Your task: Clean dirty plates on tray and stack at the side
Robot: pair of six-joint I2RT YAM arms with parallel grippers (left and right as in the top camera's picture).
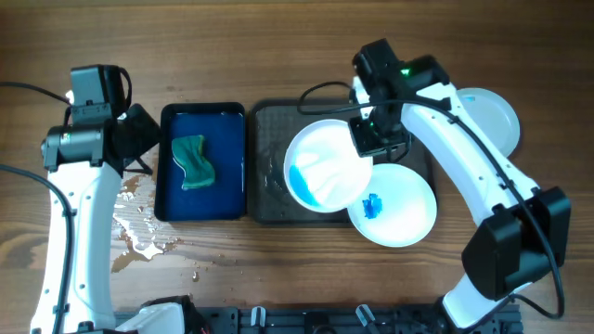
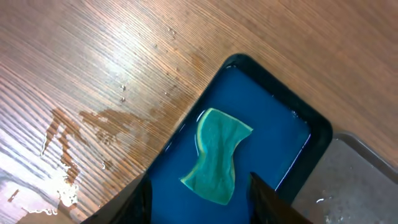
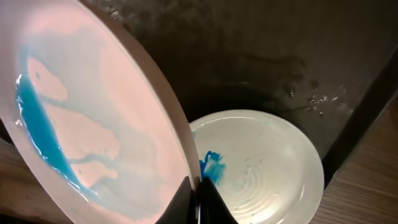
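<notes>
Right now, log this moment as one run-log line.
right gripper: shut on tilted plate over tray | left gripper: open above sponge | smeared plate: overhanging tray edge

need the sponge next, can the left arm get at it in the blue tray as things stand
Likely yes: the left gripper is open and aimed at the sponge, which lies uncovered in the blue tray with nothing between them.

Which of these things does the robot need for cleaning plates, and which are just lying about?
Job: tilted round white plate streaked blue, pinched by right gripper; white plate with blue smear; plain white plate aside; large dark grey rectangular tray; probably green sponge in small deep-blue tray.
Lying about: water puddle on wooden table.
</notes>
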